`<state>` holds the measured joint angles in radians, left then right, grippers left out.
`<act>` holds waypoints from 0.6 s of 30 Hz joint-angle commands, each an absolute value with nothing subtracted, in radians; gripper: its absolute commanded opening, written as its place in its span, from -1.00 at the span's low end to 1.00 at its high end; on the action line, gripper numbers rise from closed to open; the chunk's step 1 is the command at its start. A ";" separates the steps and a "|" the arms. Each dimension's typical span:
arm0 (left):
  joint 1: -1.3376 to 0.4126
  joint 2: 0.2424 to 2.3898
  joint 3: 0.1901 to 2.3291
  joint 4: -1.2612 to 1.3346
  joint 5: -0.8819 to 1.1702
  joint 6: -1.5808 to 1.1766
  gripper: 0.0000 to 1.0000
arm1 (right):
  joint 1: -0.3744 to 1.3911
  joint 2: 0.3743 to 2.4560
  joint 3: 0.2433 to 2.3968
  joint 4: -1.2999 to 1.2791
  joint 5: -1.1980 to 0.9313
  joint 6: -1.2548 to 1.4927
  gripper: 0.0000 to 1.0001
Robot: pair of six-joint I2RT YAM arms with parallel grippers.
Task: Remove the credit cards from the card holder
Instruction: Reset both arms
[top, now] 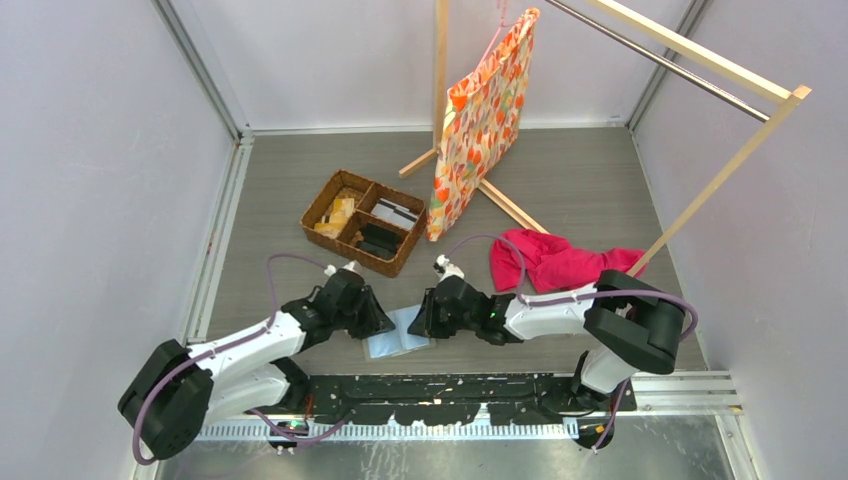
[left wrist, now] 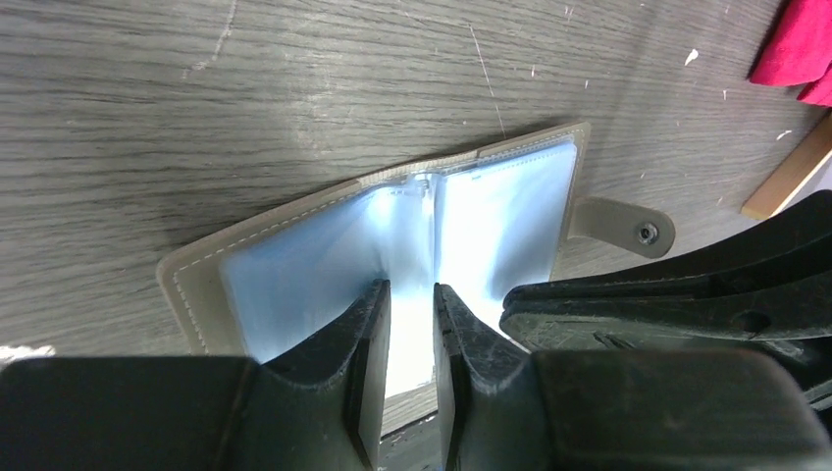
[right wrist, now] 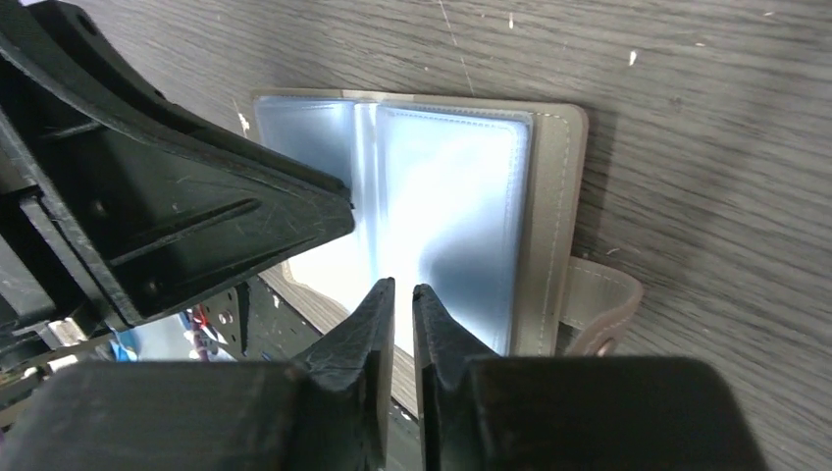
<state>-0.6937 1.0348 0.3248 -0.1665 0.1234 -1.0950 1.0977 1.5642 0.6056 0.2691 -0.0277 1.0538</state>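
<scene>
On the grey wood-grain tabletop (top: 600,190), between your two arms: the grey-olive folding card holder (right wrist: 461,196) with pale blue clear sleeves lies spread open, inside up, close to the arm bases.
Cover: a stitched olive border shows around the sleeves. Its snap tab (left wrist: 618,226) curls up from the table off one side edge, stud up.
Left gripper (left wrist: 411,287): your black fingers are clenched to a narrow slit at the spine. A bright pale leaf of the sleeves shows below through the gap between them and does not look pinched.
Right gripper (right wrist: 402,285): the fingers are drawn almost together at the edge of the tab-side panel nearest its wrist. You cannot tell whether they have caught a card, a sleeve or nothing.
Grippers together: they stand just beside each other over the holder, left at the spine, right on the panel next to it.
The credit cards: glare on the sleeves hides them, so you cannot pick one out.
Writing: no brand, label or print can be read on cover or sleeves.
Beyond the holder: a brown wicker divided basket (top: 365,222) holds small flat items, too small to identify.
To your right: a crumpled red cloth (top: 555,262) lies near the right arm.
At the back: a light wooden clothes rack (top: 440,60) carries a hanging orange-patterned fabric bag (top: 482,120).
</scene>
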 commanded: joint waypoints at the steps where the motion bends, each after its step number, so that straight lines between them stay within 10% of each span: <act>1: -0.695 0.991 0.387 -0.335 0.066 -1.023 -0.51 | 1.101 1.465 0.622 0.208 0.066 1.026 -0.48; 10: -0.696 0.753 0.611 -0.651 -0.114 -0.861 -0.32 | 1.101 1.128 0.778 -0.409 0.535 0.910 0.22; 14: -0.694 0.724 0.743 -0.754 -0.206 -0.753 -0.23 | 1.100 0.993 0.861 -0.655 0.820 0.935 0.93; 18: -0.694 0.743 0.892 -0.842 -0.281 -0.672 -0.19 | 1.100 0.905 0.923 -0.843 1.027 0.993 1.00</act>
<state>-0.6937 0.7349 0.7719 -0.7094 -0.1566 -0.7998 1.0985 0.9730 0.8558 -0.5484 0.6903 0.9443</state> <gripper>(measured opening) 0.398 0.994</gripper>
